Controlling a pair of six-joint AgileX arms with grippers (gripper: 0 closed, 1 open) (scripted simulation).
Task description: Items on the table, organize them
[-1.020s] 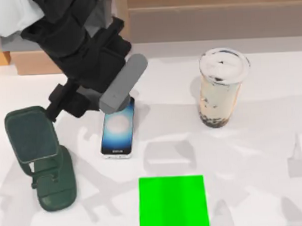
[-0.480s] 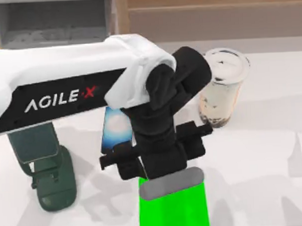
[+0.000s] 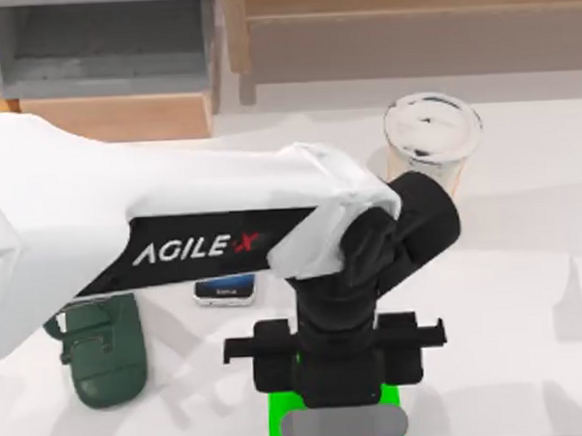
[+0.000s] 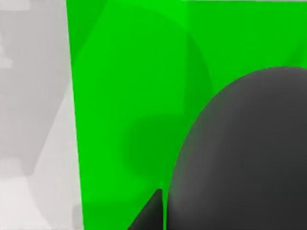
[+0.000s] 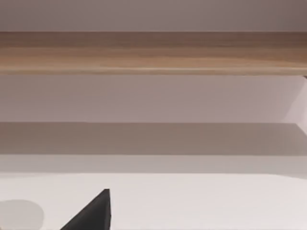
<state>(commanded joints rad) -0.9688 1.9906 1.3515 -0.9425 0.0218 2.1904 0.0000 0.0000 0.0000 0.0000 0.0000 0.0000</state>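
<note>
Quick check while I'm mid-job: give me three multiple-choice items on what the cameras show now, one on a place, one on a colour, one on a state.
1. Where is the mouse?
A. Over the green rectangle, in the left hand
B. On the floor
C. Inside a drawer

2. What colour is the stand at the top view's left?
A. Red
B. Dark green
C. Yellow

3. How is the cup standing?
A. Tipped on its side
B. Upside down
C. Upright, lid on

Answers:
1. A, the left wrist view shows the dark grey mouse close up above green, and the top view shows it under the left hand at the rectangle.
2. B, its base shows dark green below the left arm.
3. C, the top view looks down on its round lid.
</note>
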